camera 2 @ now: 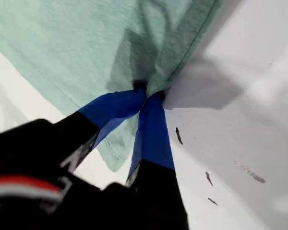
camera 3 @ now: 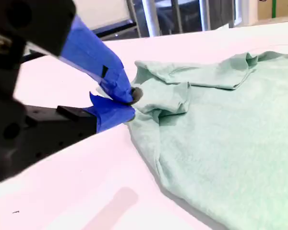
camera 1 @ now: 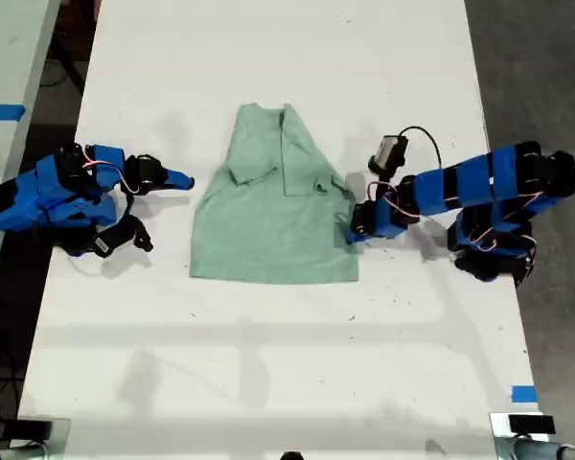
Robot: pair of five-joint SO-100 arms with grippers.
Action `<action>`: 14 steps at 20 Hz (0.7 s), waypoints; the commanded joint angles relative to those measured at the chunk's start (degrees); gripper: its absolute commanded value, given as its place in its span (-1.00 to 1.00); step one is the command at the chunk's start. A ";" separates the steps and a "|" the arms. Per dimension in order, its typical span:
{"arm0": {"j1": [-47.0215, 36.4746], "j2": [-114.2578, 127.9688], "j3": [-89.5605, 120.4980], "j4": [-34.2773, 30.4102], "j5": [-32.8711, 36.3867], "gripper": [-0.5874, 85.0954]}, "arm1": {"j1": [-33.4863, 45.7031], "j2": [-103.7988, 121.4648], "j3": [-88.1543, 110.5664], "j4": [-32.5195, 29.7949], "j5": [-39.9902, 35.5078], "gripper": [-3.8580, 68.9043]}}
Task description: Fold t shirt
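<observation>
On the white table [camera 1: 268, 364] in the exterior view, the t shirt [camera 1: 268, 220] lies near its middle, somewhat closer to the far edge than to the near edge, pale mint-green and partly folded: both sleeves are turned inward over the body, the collar end points toward the far edge, and the hem runs parallel to the near edge. My first gripper [camera 2: 149, 93] is clenched on the t shirt's edge; its blue-taped fingers [camera 2: 153, 134] meet with a pinch of cloth between them, the fabric puckering at the tips. In the exterior view this gripper [camera 1: 353, 233] sits at the garment's side toward the exterior view's right, low on the table. My second gripper [camera 3: 129, 103] hovers just beside the folded sleeve at the opposite side; its blue tips are closed together and grasp nothing, and whether they touch the cloth cannot be told. In the exterior view it [camera 1: 184, 180] is above the table at the exterior view's left, apart from the shirt. Small dark specks [camera 2: 178, 135] mark the table.
</observation>
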 commanded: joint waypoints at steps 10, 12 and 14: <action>-0.79 0.44 0.35 -0.97 -1.23 -0.99 | -4.48 -17.23 -60.56 26.81 -15.38 -0.93; -0.79 0.44 0.26 -0.97 -1.23 -0.99 | -5.45 -24.35 -65.74 21.80 -16.96 -0.93; -0.79 0.44 0.26 -0.97 -1.14 -0.99 | -6.15 -29.71 -67.41 16.26 -17.49 -0.93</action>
